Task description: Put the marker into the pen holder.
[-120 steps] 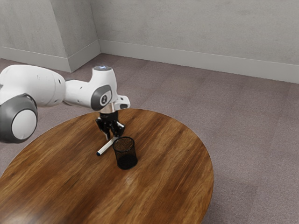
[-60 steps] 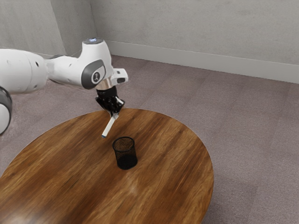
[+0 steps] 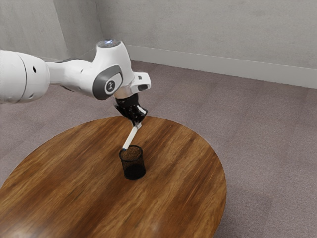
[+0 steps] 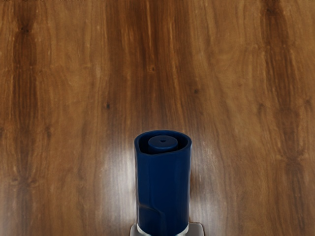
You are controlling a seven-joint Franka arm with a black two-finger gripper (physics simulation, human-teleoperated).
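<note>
Plain grey wall (image 3: 213,27) and carpet (image 3: 267,144) behind; round wooden tabletop (image 3: 69,183) in front. Pen holder (image 3: 134,168) stands upright on it, mouth up, well in from the far edge and nearer the exterior view's left edge than its right. Good spot: room on all sides for a drop from above.

Tool (image 3: 137,124) is clamped on the marker (image 3: 131,138) near its upper end – leaves most of the barrel free below, which is what an insert needs. Marker is off the tabletop, tilted, lower end toward the exterior view's left, showing by the holder's rim. Can't tell if it touches the rim or is just clear. Wrist view has a blue marker end (image 4: 163,191) close to the hand.

My read: carry is mostly done, insertion isn't. Next – bring the lower end over the mouth, stand the marker up more, lower, release. Risk: at this tilt it could catch the rim and tip the light-looking holder.
</note>
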